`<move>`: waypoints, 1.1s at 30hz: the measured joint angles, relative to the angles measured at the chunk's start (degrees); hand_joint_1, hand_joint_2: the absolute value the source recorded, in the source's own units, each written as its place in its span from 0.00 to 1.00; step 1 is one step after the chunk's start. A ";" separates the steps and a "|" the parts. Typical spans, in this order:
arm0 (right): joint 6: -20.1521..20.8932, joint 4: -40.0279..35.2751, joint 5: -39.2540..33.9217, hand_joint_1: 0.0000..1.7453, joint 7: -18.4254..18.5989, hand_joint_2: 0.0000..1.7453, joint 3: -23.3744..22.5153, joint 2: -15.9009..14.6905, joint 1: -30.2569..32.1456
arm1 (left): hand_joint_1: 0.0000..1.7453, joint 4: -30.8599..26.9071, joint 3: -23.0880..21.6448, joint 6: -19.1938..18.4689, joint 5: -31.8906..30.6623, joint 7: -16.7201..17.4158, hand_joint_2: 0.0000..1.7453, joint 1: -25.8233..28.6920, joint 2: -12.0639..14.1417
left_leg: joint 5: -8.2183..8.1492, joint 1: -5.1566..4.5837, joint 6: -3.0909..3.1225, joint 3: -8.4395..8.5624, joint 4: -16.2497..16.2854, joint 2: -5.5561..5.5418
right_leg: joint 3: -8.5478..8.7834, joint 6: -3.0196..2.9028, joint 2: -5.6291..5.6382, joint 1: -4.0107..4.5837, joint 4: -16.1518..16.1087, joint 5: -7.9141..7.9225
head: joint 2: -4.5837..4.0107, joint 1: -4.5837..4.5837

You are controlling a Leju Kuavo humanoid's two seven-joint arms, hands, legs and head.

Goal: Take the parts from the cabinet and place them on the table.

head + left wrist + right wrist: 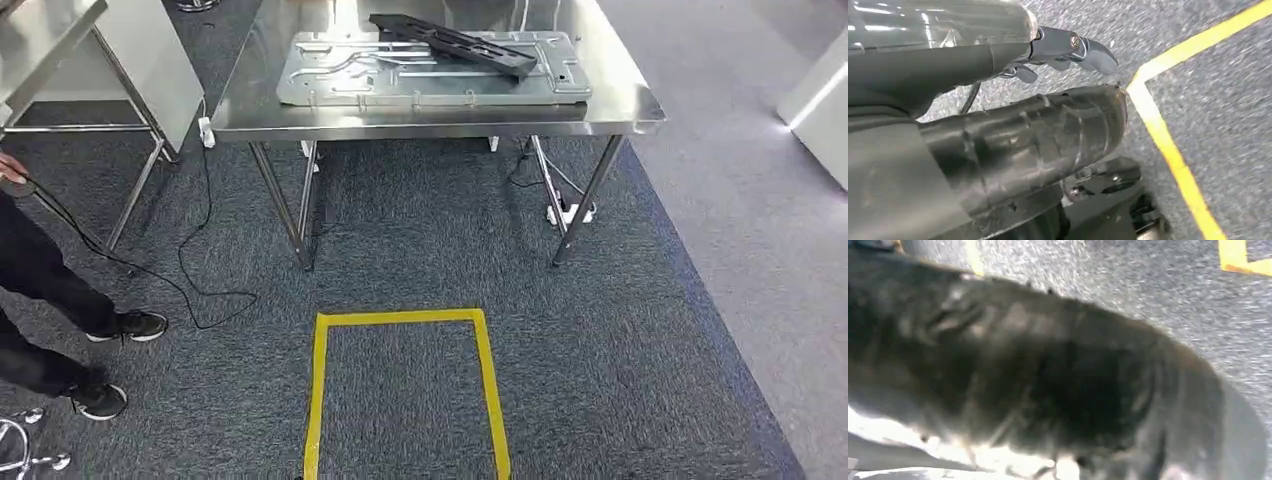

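A black part is seen lying across a silver plate on the surface, beyond the yellow floor square. The left robot hand hangs empty, fingers apart; the right robot hand is too blurred to judge. The cabinet should be faced squarely before any reach is begun.

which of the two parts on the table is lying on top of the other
The long black part is the upper one. It rests diagonally across the flat silver metal plate, which lies directly on the steel table.

Grey ribbed left hand cover
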 joint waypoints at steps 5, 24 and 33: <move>1.94 0.00 -1.64 0.00 -1.71 0.00 -1.07 0.07 -0.18 | 0.00 0.00 0.13 0.00 0.15 -0.07 0.00 -0.08 0.00 | 0.69 0.09 -1.21 -3.65 3.15 -0.12 | 12.08 0.01 0.25 -0.10 -17.75 3.90 | 0.00 -0.02; 3.50 0.04 -1.42 0.00 -1.07 0.00 -2.78 0.83 -0.26 | 0.00 -0.02 0.63 0.24 0.48 -0.28 0.00 0.18 -0.04 | -2.72 0.36 -1.45 2.24 0.47 -0.55 | 6.62 -0.94 -0.07 0.54 -17.72 8.85 | 0.00 -0.07; 3.50 0.24 0.55 0.00 0.77 0.00 -2.78 1.09 0.24 | 0.00 -0.02 0.68 0.28 0.70 -0.22 0.00 0.29 -0.31 | -1.95 0.20 -0.43 1.06 1.21 1.87 | 4.09 -0.37 -0.34 0.20 -9.43 5.56 | 0.00 0.04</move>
